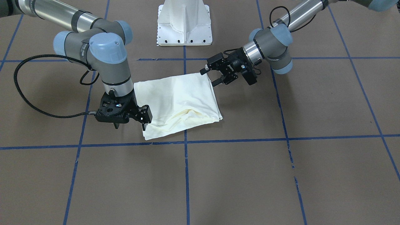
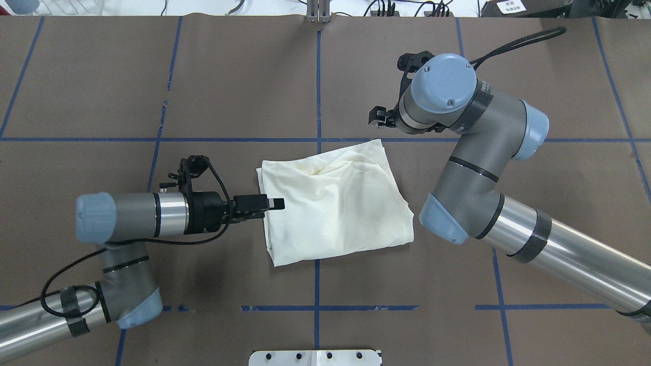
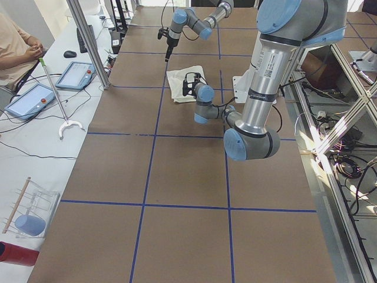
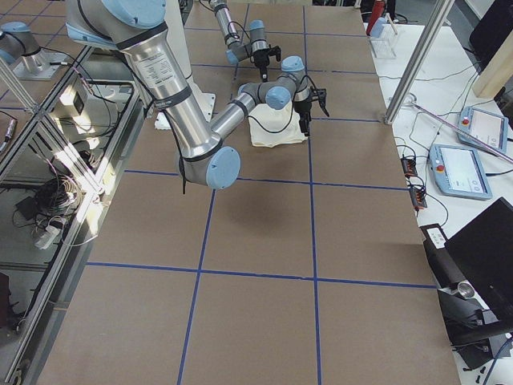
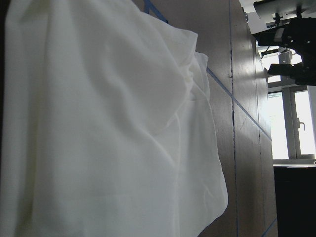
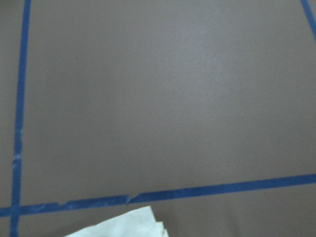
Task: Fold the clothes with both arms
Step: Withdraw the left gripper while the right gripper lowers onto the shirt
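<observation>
The cream-white shirt [image 1: 178, 100] [image 2: 335, 203] lies folded into a rough rectangle at the table's middle, plain side up with no print showing. My left gripper [image 1: 210, 77] [image 2: 272, 204] is open and reaches in low over the shirt's edge on the robot's left, with nothing gripped. My right gripper [image 1: 130, 126] [image 2: 379, 117] points down, open and empty, beside the shirt's far corner on the robot's right. The left wrist view is filled by the shirt [image 5: 98, 123]. In the right wrist view, one corner of the shirt [image 6: 123, 224] shows against brown table.
The brown table is marked with a grid of blue tape [image 1: 185, 141]. The white pedestal base [image 1: 184, 25] stands behind the shirt. A side bench with tablets [image 3: 76, 75] and a seated person [image 3: 15, 50] runs along the table's side opposite the pedestal.
</observation>
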Robot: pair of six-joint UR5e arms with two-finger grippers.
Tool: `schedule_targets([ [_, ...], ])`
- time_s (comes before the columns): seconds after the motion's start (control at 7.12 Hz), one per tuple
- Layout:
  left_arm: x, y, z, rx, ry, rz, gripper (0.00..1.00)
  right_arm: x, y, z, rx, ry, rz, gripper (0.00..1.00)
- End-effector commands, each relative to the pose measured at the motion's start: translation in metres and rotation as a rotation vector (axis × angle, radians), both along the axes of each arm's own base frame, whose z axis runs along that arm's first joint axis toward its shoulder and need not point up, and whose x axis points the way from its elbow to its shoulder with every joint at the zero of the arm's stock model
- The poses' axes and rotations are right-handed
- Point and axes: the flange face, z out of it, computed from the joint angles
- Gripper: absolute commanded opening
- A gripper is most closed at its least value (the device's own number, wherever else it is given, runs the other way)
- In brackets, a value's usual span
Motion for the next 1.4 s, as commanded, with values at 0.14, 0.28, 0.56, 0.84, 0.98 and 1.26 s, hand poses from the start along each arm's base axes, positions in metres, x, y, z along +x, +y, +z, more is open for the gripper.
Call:
schedule_targets([
  [0.14,-0.102,-0.059,0.051,0.166,-0.129,0.021,1.00,-0.072,0.108,-0.041,0.159,-0.009,-0.060,1.00],
  [0.28,-0.103,-0.059,0.053,0.170,-0.134,0.018,1.00,-0.091,0.131,-0.048,0.210,0.005,-0.056,1.00],
  [0.56,-0.103,-0.059,0.053,0.169,-0.134,0.016,1.00,-0.117,0.138,-0.045,0.235,0.047,-0.049,1.00],
  [0.84,-0.104,-0.058,0.057,0.164,-0.140,0.015,1.00,-0.150,0.128,-0.048,0.244,0.068,-0.036,1.00],
  [0.98,-0.104,-0.058,0.057,0.164,-0.140,0.014,1.00,-0.167,0.128,-0.042,0.269,0.094,-0.015,1.00],
  [1.26,-0.104,-0.058,0.058,0.163,-0.141,0.012,1.00,-0.195,0.115,-0.036,0.293,0.155,0.026,1.00],
])
